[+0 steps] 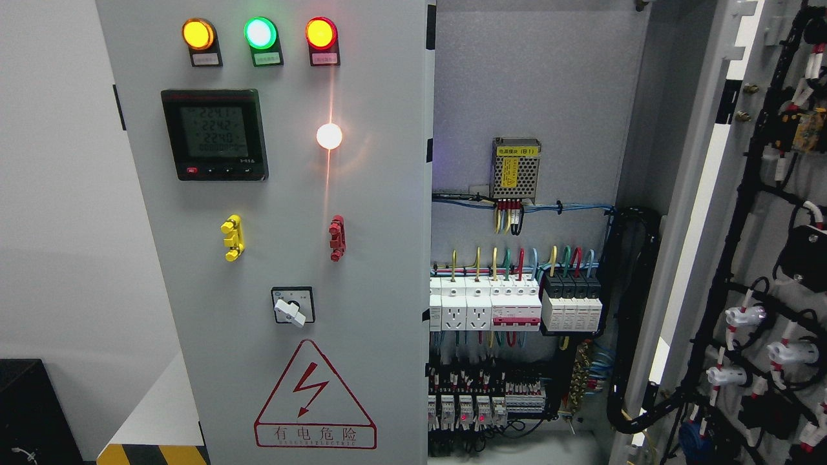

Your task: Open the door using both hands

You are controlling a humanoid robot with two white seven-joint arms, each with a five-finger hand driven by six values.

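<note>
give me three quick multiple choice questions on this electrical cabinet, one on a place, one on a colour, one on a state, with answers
1. Where is the red lightning warning triangle?
A. low on the left door
B. inside the cabinet
C. on the right door

2. What colour is the middle one of the three indicator lamps along the top?
A. blue
B. green
C. white

3. How does the right door stand?
A. shut
B. removed
C. swung open, its wired back showing

Answers:
1 A: it sits below the rotary switch on the left door.
2 B: the green lamp glows between an orange one and a red one.
3 C: the breakers inside are exposed.
</note>
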